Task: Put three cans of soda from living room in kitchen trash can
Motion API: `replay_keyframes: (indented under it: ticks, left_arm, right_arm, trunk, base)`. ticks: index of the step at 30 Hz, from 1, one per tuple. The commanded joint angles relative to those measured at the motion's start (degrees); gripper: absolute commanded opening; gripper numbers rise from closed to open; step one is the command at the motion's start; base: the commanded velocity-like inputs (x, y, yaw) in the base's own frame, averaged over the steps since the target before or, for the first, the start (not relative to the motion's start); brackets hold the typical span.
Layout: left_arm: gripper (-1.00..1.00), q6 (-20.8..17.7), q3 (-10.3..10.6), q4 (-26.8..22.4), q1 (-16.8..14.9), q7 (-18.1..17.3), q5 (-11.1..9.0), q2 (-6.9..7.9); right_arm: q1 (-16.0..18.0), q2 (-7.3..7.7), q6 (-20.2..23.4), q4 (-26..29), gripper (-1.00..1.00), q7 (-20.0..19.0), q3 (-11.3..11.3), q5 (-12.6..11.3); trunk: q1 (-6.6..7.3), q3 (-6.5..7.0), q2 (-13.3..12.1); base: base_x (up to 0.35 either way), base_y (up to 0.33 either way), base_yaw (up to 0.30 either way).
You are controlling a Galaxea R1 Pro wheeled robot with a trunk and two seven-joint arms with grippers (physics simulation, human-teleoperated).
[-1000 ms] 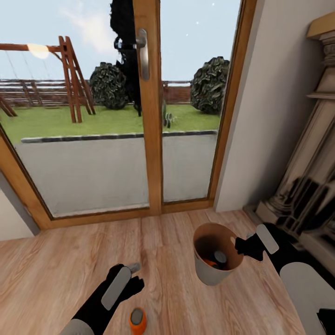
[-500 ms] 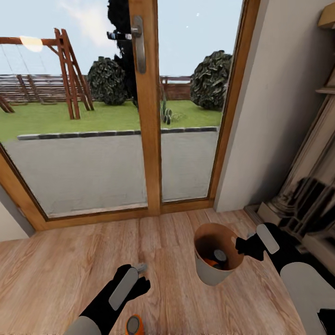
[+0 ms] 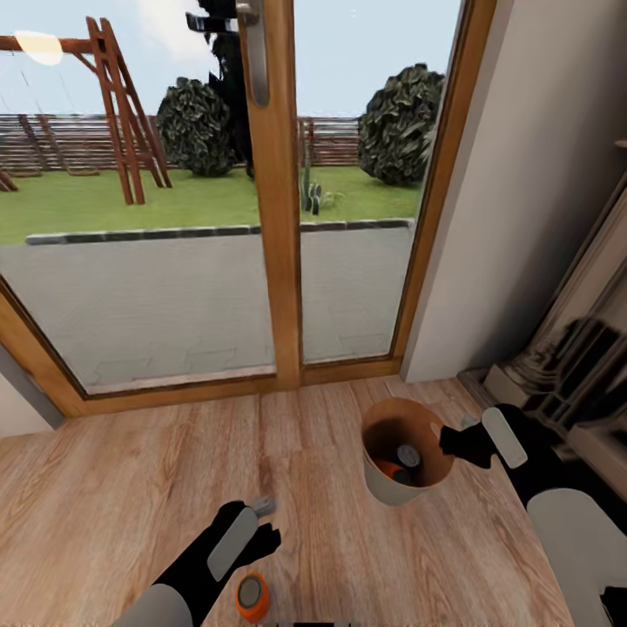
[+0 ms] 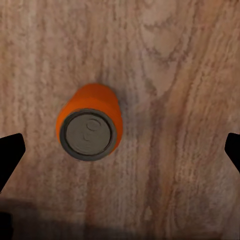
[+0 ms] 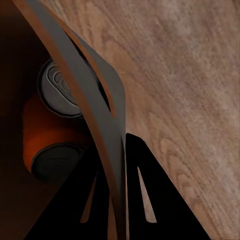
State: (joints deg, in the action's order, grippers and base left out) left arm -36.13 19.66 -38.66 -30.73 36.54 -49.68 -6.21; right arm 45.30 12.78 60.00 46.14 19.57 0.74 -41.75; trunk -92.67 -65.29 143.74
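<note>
An orange can of soda [image 3: 252,596] stands upright on the wood floor; the left wrist view looks straight down on its silvery top [image 4: 90,131]. My left gripper [image 3: 259,525] hangs above and just beyond it, open, its fingertips [image 4: 11,150] far apart on either side. The tan tash can [image 3: 392,493] stands on the floor to the right. My right gripper [image 3: 452,441] is shut on its rim [image 5: 85,85]. Inside lie another orange can [image 5: 47,142] and a dark can with a silvery top [image 5: 60,92].
Wood-framed glass doors [image 3: 274,218] close off the floor ahead, with a garden behind them. A white wall [image 3: 514,200] and the stone fireplace base [image 3: 557,366] stand at the right, close to my right arm. Open wood floor [image 3: 104,488] lies to the left.
The whole picture has shifted as the camera moved. My left gripper has edged slightly right, closer over the orange can. The right gripper keeps its hold on the tash can's rim.
</note>
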Motion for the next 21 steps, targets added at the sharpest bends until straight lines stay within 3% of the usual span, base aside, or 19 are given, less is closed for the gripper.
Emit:
replay_keyframes:
  ticks: [1,11,13,15,21]
  left_arm:
    - [1.00,0.4,0.0,0.1,0.0,-0.1,0.0,0.07]
    - [1.00,1.3,0.1,0.4,-0.3,-2.5,0.4,0.27]
    - [1.00,1.4,0.0,0.6,-0.3,-3.5,2.8,0.30]
    - [1.00,1.9,0.0,1.4,-0.3,-4.2,4.0,0.31]
    - [1.00,4.0,-0.1,3.4,-0.8,-5.4,5.1,0.45]
  right_arm:
    - [0.0,0.02,0.0,0.5,-1.00,-0.3,0.1,-1.0]
    - [-0.2,0.44,0.0,2.8,-1.00,-0.3,0.0,-1.2]
    - [-0.2,0.99,0.0,2.9,-1.00,-0.3,0.0,-1.3]
    - [-0.2,1.13,0.0,2.9,-1.00,-0.3,0.0,-1.3]
    - [-0.2,1.27,0.0,3.0,-1.00,-0.3,0.0,-1.4]
  trunk:
    - [-0.01,-0.22,0.0]
    - [-0.27,-2.43,0.2]
    - [-0.32,-2.88,0.2]
    - [-0.37,-3.32,0.2]
    - [-0.53,-4.65,0.3]
  base:
    - [0.000,0.000,0.000]
    - [0.000,0.000,0.000]
    - [0.000,0.000,0.000]
    - [0.000,0.000,0.000]
    - [0.000,0.000,0.000]
